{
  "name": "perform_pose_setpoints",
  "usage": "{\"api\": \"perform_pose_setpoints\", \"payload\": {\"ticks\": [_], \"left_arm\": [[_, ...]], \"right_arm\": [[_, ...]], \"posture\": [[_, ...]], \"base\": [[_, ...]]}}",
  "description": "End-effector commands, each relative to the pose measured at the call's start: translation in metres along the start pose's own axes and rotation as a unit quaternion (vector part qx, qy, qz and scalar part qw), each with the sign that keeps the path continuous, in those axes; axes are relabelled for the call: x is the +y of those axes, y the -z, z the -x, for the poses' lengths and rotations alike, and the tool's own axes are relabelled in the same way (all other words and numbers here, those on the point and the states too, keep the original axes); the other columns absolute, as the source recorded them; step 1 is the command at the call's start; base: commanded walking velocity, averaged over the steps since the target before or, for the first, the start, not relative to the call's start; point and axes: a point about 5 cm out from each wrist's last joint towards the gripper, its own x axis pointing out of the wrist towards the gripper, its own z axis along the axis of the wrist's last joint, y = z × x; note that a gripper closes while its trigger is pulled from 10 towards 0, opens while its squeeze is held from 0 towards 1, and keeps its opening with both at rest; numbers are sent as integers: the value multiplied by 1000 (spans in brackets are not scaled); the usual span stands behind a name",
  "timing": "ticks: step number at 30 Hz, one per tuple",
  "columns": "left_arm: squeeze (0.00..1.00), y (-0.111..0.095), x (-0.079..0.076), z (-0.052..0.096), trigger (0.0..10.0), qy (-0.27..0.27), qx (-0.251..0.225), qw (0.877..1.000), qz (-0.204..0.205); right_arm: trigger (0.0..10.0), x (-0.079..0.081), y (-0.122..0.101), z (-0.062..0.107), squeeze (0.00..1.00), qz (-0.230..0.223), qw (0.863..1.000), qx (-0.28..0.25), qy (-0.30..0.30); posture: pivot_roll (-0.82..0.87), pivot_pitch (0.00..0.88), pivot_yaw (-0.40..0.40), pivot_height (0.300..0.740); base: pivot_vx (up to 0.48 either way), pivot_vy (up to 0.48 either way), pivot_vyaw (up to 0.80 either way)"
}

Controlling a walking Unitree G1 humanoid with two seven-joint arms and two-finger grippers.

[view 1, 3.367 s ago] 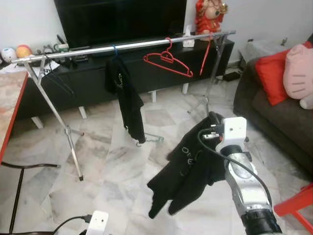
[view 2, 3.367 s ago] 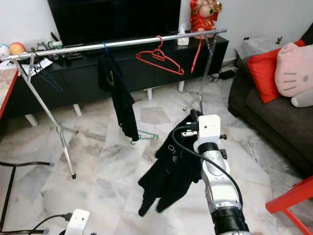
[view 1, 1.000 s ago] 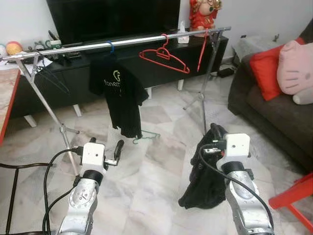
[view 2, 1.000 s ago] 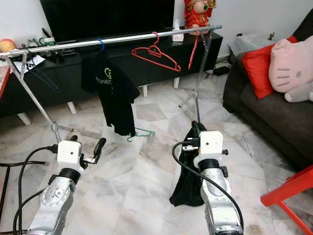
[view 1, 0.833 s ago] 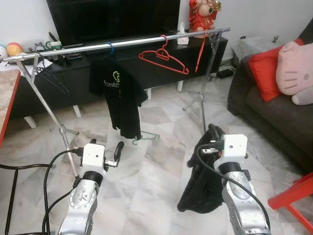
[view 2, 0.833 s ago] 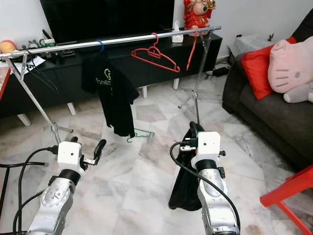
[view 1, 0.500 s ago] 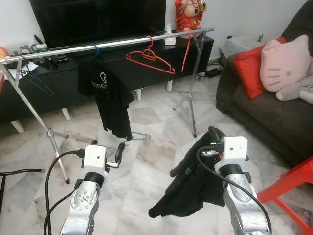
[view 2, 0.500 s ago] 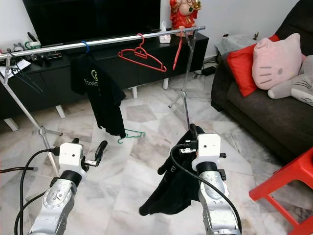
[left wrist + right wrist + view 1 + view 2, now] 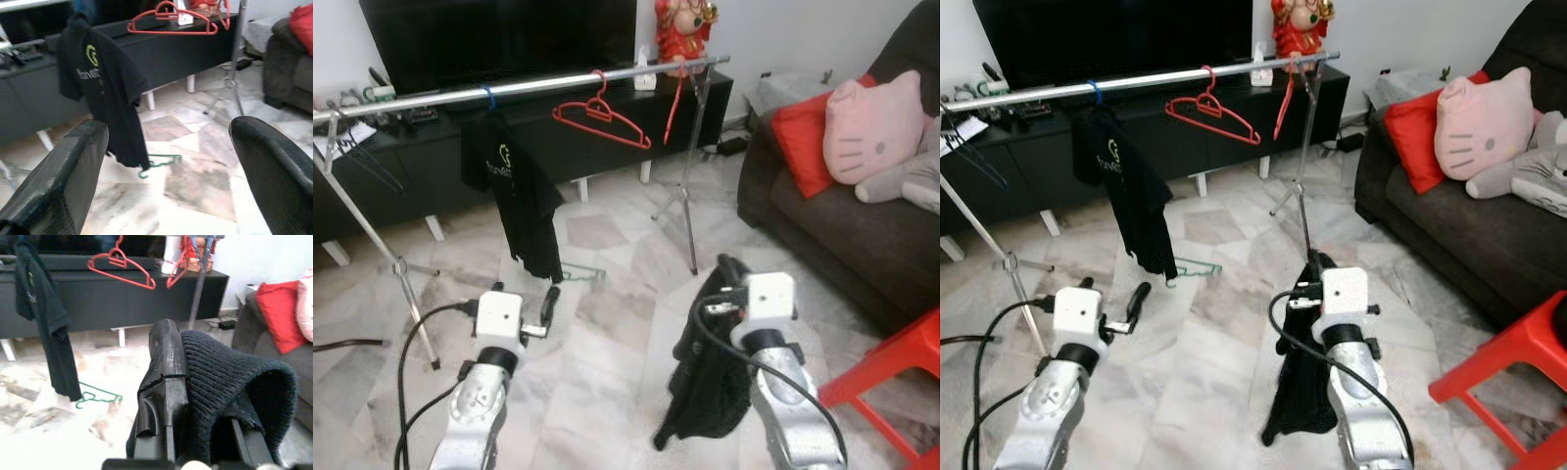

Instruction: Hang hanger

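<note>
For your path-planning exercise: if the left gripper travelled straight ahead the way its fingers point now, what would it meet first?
Probably the black T-shirt hanging on the rail, which sits between the open fingers of the left gripper; depth is uncertain, and the green hanger lies on the floor below.

Two head cameras, side by side, look forward and down across a marble floor toward a clothes rail standing well ahead. Both robot arms reach into the lower part of these views. Each wrist camera looks low along its own fingers toward that rail, with the fingers very close to the lens. All four views share the red hanger, the hung black shirt and the dark cabinet behind.
</note>
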Motion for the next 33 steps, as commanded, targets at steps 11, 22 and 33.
{"api": "perform_pose_setpoints", "payload": {"ticks": [11, 22, 33], "left_arm": [[0, 0, -6, 3, 10000, 5, 7, 1000, 4], [0, 0, -1, 6, 10000, 13, 8, 1000, 13], [0, 2, 10, 3, 10000, -4, 18, 1000, 10]], "right_arm": [[10000, -3, -10, -1, 0, 5, 1000, -17, -2], [10000, -3, -7, 0, 0, 0, 1000, -8, 3], [10000, -3, -3, 1, 0, 3, 1000, 3, 5]], "posture": [[-78, 0, -21, 740], [-78, 0, -16, 740], [-81, 0, -10, 740]], "base": [[0, -269, 0], [0, 0, 0], [45, 0, 0]]}}
